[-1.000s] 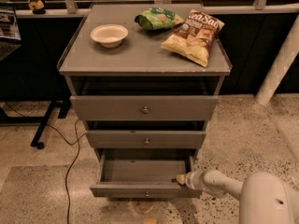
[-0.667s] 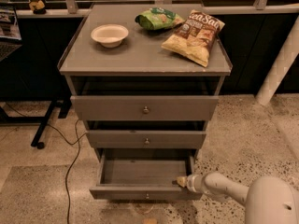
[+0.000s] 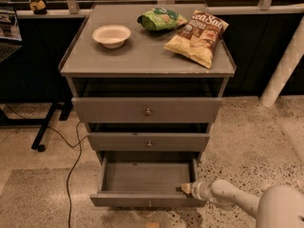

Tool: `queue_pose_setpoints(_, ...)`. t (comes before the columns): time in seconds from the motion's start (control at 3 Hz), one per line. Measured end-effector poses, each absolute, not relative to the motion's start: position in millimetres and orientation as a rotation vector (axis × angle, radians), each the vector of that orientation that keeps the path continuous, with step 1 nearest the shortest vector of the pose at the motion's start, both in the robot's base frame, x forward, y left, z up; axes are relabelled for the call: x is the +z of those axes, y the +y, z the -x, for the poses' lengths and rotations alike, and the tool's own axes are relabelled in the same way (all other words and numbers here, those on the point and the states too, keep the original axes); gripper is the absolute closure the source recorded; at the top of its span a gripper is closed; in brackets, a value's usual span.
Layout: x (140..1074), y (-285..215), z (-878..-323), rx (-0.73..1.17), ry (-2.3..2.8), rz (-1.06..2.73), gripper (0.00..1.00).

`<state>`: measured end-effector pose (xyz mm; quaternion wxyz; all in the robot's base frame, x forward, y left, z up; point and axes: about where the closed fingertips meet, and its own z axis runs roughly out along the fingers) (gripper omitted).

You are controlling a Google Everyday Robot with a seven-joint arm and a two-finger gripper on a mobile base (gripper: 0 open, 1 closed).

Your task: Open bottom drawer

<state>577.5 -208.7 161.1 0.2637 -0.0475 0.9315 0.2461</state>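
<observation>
Camera view: pale gripper [image 3: 186,189] at the right front corner of the pulled-out slim grey bottom drawer [image 3: 123,200], grip unclear.

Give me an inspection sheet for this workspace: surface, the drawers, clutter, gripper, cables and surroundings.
Surface: grey cabinet top, carrying three loose items.
Job's things: bottom drawer pulled well out, nothing seen in the part of its inside that shows; middle drawer and top drawer sit further back.
Clutter: white bowl, green bag and chip bag, all on the cabinet top.
Grippers: gripper at the bottom drawer's right front corner, arm coming in from the lower right.
Cables: black cable on the floor left of the cabinet.
Surroundings: speckled floor, white post at right, black stand leg at left.
</observation>
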Motion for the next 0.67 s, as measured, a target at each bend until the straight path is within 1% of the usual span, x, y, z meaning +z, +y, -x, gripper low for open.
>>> queue_pose_setpoints(0.33,163.5,-209.4,-579.7,0.672,2.511,0.116,0.83)
queue_pose_setpoints(0.67,172.4,-211.1,-585.1,0.676,2.481,0.107,0.59)
